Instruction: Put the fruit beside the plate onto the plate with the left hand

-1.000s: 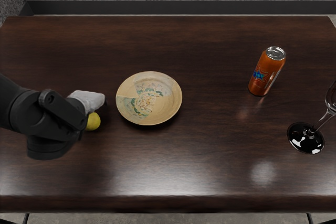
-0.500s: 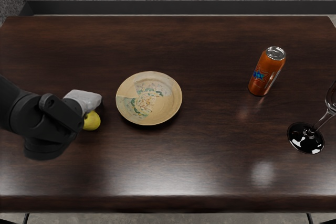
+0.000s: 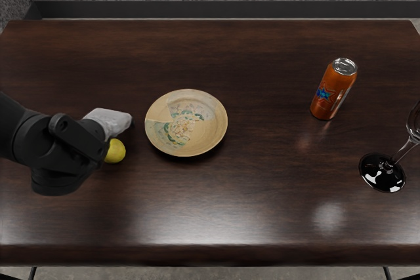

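Note:
A small yellow fruit (image 3: 117, 151) lies on the dark table, a short way left of the plate (image 3: 216, 122). The plate is tan with a green and white pattern and has nothing on it. My left hand (image 3: 110, 121), grey, comes in from the left edge and sits right over the back of the fruit. The bulky black wrist and forearm (image 3: 56, 155) cover the fruit's left side and most of the hand. I see no gap between hand and fruit, and the grip itself is hidden. The right arm is out of view.
An orange drink can (image 3: 333, 88) stands upright at the right back. A wine glass (image 3: 387, 167) with a dark base stands at the right edge. The table's front edge (image 3: 210, 254) runs along the bottom.
The left hand shifted slightly left and then back to the right over the fruit. The fruit stays at the same spot on the table.

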